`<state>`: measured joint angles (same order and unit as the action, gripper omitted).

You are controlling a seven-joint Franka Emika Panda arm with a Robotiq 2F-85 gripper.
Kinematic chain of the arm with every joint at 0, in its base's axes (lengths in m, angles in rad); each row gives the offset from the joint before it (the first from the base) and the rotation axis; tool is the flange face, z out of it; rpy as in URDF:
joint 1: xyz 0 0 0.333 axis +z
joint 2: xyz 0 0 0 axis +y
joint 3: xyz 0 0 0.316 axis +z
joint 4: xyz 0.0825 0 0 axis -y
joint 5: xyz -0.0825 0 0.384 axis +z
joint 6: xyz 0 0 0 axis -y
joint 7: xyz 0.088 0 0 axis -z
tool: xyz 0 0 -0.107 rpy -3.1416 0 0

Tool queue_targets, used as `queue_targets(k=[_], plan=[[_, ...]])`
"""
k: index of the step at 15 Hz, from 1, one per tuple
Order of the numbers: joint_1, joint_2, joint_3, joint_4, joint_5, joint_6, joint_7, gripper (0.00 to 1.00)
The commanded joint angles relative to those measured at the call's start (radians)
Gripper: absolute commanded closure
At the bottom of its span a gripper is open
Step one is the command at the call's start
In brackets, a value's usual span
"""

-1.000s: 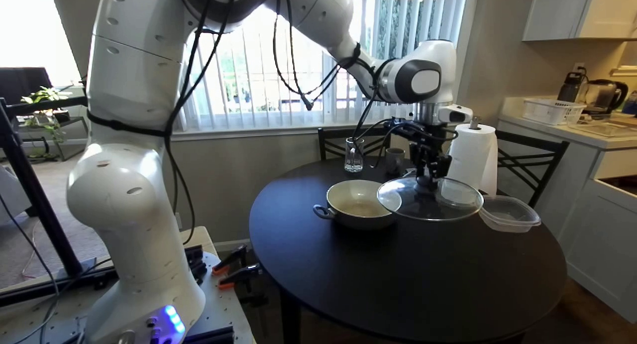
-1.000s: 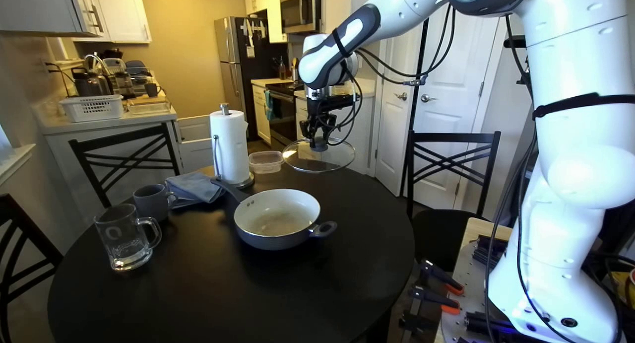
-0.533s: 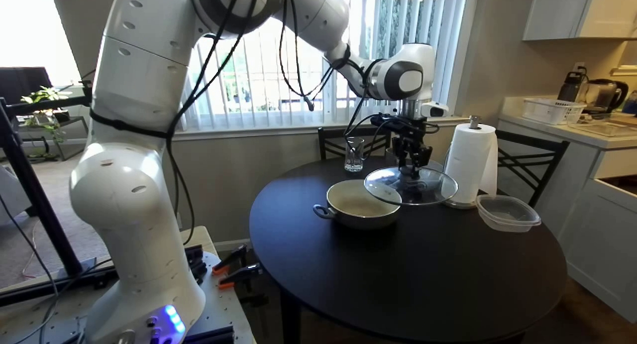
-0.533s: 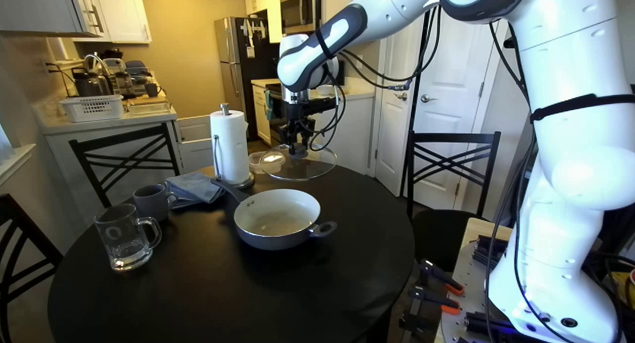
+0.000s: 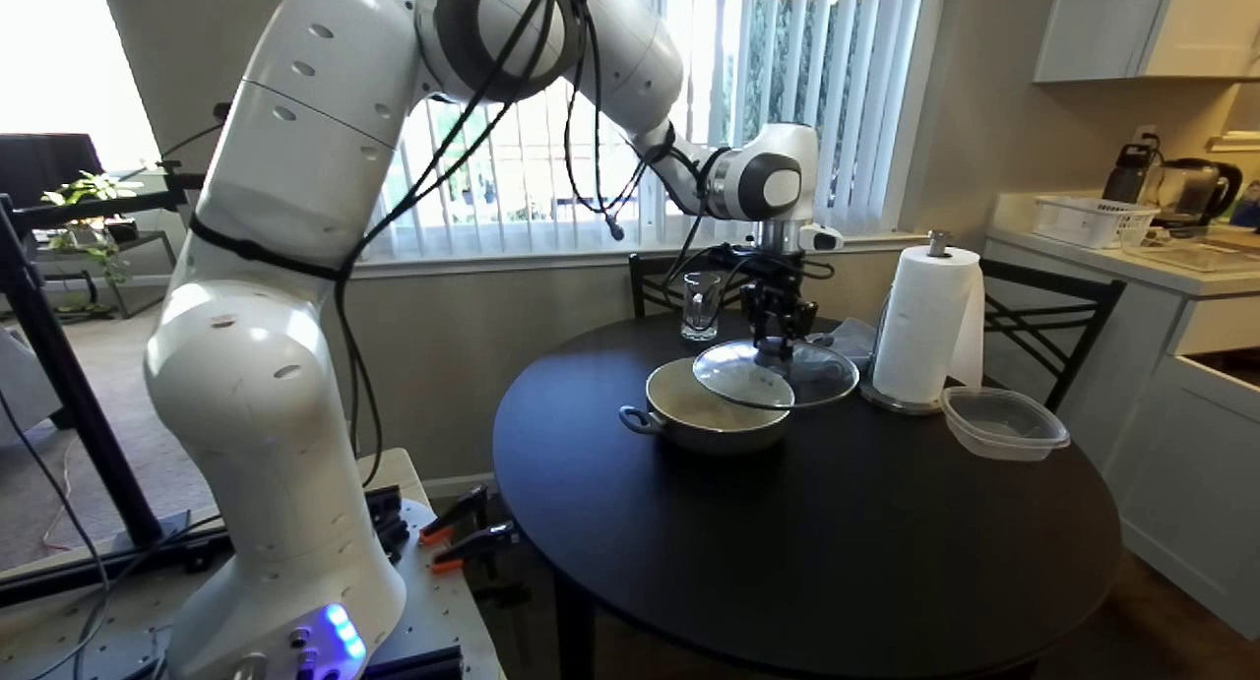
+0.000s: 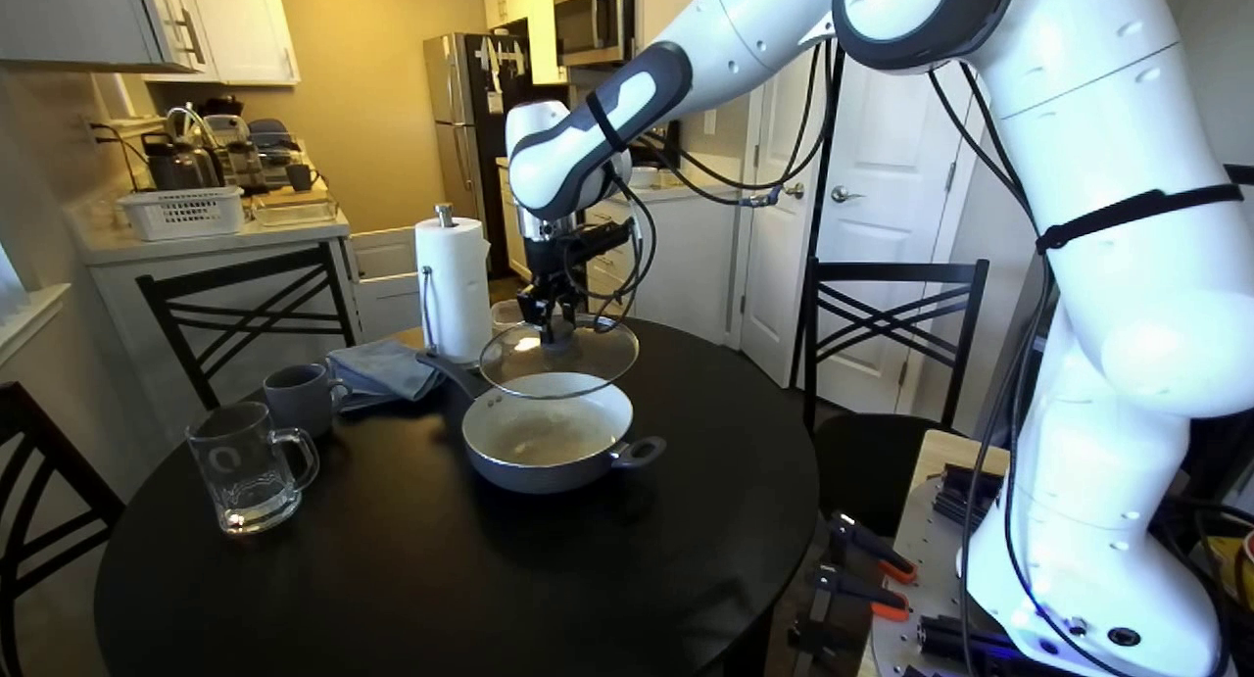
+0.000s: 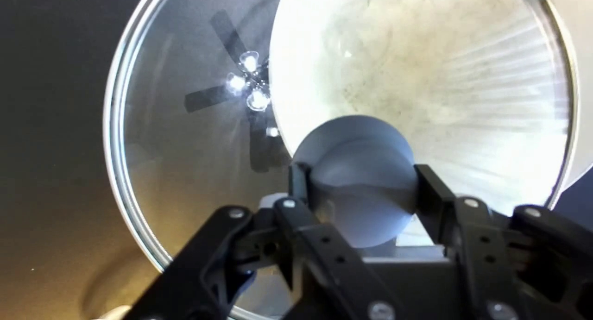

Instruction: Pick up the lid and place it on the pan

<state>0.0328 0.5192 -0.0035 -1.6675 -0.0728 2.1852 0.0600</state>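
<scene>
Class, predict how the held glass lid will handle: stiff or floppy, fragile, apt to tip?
The lid is likely stiff: a metal rim rings it. Being see-through glass, it could chip against the pan. Held only by its knob, it might tilt if bumped.

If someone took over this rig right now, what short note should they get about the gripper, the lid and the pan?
Gripper: closed on the knob of the lid.
Lid: held up off the table, only partly over the pan; whether the two touch, I can't tell.
Pan: upright on the table; in the wrist view it shows through the glass at upper right, off-centre.
Done: lid gripped and lifted.
Left: probably centre the lid over the pan, lower it until it sits, then open the gripper.
</scene>
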Motion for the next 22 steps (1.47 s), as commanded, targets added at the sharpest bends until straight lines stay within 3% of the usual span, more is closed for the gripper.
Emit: queue_targets(k=[1,11,22], plan=[[0.037,-0.023,-0.009,-0.005,-0.071,-0.030,-0.021,0.67],[0.076,-0.098,0.014,-0.213,-0.093,0.078,0.007,0.67],[0.049,-0.157,0.035,-0.358,-0.025,0.346,-0.019,0.67]])
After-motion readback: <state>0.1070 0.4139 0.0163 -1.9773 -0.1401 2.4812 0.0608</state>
